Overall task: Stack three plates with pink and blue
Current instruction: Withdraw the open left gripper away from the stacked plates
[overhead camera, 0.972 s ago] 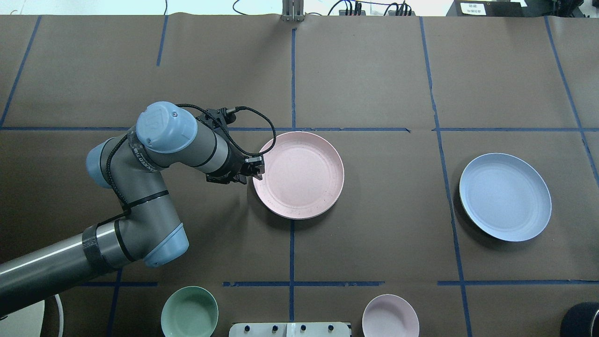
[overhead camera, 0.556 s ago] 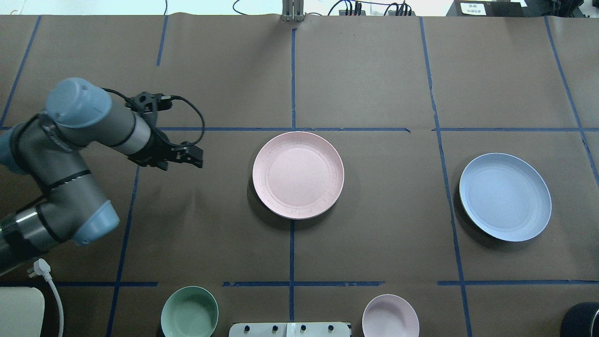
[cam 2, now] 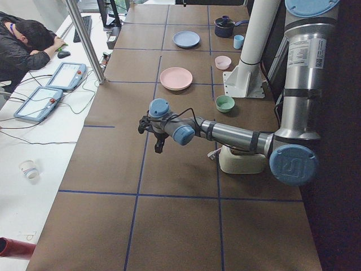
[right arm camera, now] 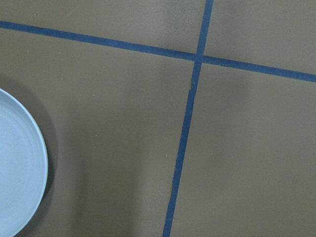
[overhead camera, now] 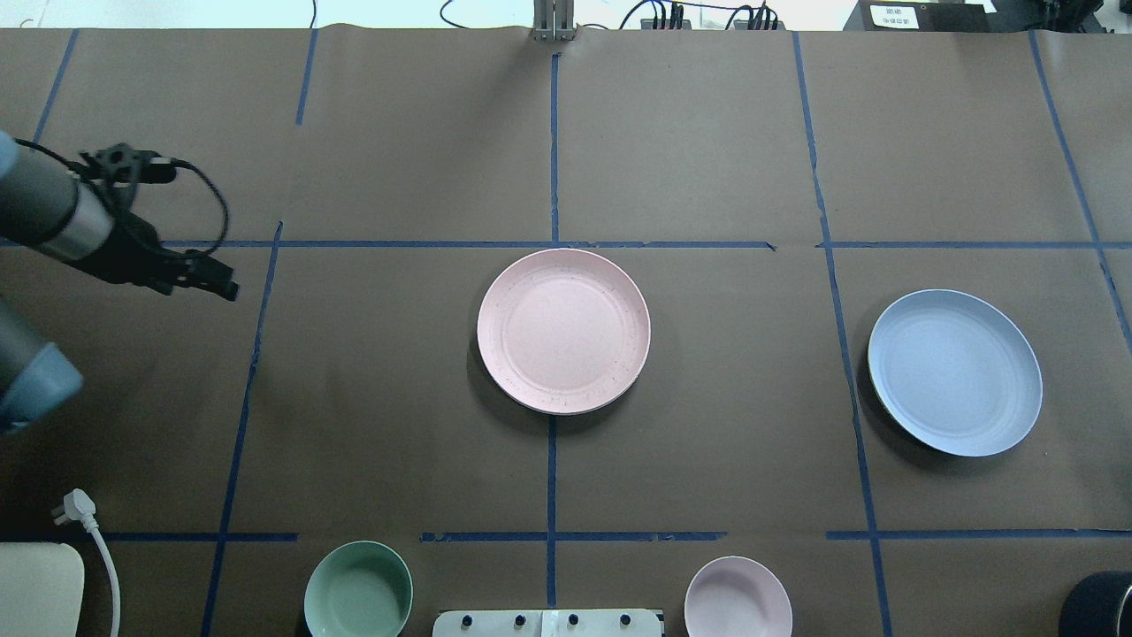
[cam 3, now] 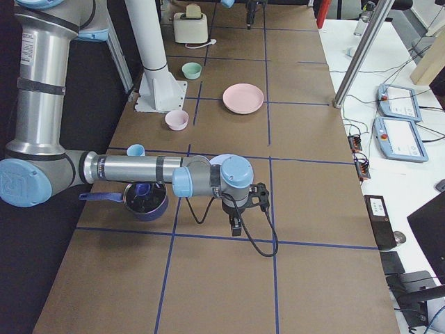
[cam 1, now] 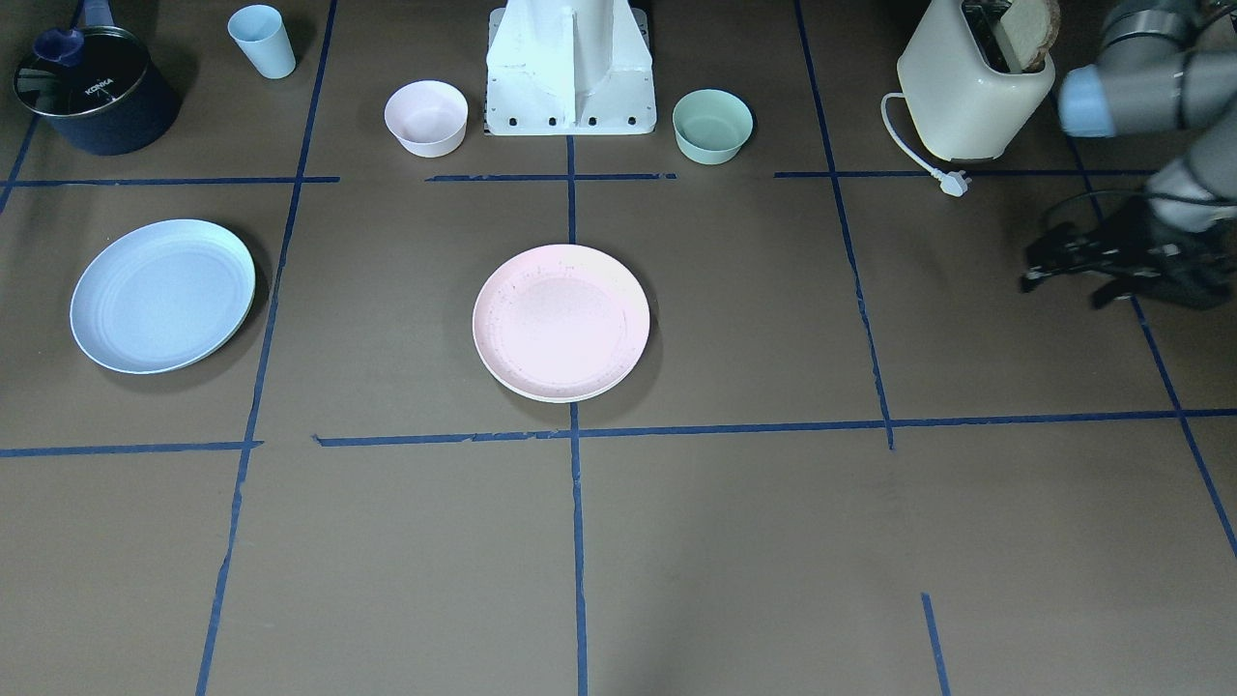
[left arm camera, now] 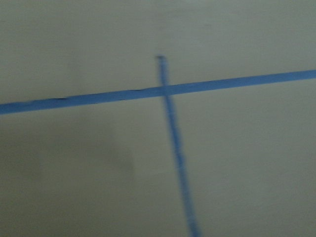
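Note:
The pale pink plate (overhead camera: 563,330) lies flat at the table's middle, also in the front view (cam 1: 560,321). The light blue plate (overhead camera: 955,372) lies far to its right, and its edge shows in the right wrist view (right arm camera: 19,168). The cream plate does not show on its own; I cannot tell whether it lies under another plate. My left gripper (overhead camera: 225,287) hangs empty over bare table far left of the pink plate, its jaws apart in the front view (cam 1: 1032,271). My right gripper (cam 3: 236,226) shows only in the exterior right view, near the blue plate; it is open and empty.
A green bowl (overhead camera: 358,590) and a small pink bowl (overhead camera: 738,597) flank the robot base (cam 1: 570,68). A toaster (cam 1: 971,87) with its plug (cam 1: 952,182), a dark pot (cam 1: 92,87) and a blue cup (cam 1: 262,41) stand along the robot's side.
My left gripper has pulled away from the pink plate's left rim and moved far to the left. Both plates have stayed put.

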Motion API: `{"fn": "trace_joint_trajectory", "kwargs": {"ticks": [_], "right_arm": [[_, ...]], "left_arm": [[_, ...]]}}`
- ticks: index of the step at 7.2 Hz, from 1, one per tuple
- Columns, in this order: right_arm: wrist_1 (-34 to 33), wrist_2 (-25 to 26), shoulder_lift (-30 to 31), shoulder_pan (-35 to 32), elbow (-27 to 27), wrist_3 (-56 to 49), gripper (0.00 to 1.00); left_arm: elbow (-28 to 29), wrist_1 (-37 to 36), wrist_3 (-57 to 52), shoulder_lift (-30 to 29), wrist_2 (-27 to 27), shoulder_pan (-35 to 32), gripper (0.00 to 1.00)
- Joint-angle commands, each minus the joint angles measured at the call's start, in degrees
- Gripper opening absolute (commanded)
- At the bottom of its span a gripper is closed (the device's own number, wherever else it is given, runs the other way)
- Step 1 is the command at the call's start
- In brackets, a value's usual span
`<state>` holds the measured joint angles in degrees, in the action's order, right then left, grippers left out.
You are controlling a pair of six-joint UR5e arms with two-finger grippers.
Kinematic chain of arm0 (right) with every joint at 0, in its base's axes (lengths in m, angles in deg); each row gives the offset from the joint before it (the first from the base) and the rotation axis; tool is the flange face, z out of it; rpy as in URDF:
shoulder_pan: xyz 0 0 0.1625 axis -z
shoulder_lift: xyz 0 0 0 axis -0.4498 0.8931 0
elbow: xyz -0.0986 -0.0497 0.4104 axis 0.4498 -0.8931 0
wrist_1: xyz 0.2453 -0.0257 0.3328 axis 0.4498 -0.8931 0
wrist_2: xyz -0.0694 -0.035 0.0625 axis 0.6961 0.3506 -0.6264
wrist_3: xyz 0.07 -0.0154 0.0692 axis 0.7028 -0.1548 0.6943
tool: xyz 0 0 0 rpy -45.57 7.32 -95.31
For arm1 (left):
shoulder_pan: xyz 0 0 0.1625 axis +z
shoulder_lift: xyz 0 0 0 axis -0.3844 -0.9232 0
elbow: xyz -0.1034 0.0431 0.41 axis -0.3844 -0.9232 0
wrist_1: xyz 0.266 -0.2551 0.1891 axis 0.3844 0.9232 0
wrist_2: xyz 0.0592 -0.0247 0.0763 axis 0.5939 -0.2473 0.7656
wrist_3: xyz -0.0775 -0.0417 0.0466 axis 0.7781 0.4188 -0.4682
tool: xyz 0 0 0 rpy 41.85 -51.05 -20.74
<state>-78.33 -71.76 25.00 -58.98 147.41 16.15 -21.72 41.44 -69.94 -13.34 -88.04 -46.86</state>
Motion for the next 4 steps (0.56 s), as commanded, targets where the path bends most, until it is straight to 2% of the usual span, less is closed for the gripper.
{"fn": "trace_joint_trajectory", "kwargs": {"ticks": [1, 2, 3, 4], "right_arm": [[0.0, 0.0, -0.2, 0.0, 0.1, 0.1, 1.00], [0.0, 0.0, -0.2, 0.0, 0.1, 0.2, 1.00], [0.2, -1.0, -0.3, 0.8, 0.3, 5.1, 1.00], [8.5, -1.8, 0.6, 4.6, -0.4, 14.8, 1.00]], "left_arm": [[-1.2, -22.0, -24.4, 1.6, -1.5, -14.0, 1.00], [-2.4, -30.8, -27.4, 2.2, -1.4, -16.2, 1.00], [-2.5, -30.2, -29.5, 5.1, -1.6, -17.9, 1.00], [-2.3, -26.9, -29.2, 6.1, -1.7, -17.9, 1.00]]}}
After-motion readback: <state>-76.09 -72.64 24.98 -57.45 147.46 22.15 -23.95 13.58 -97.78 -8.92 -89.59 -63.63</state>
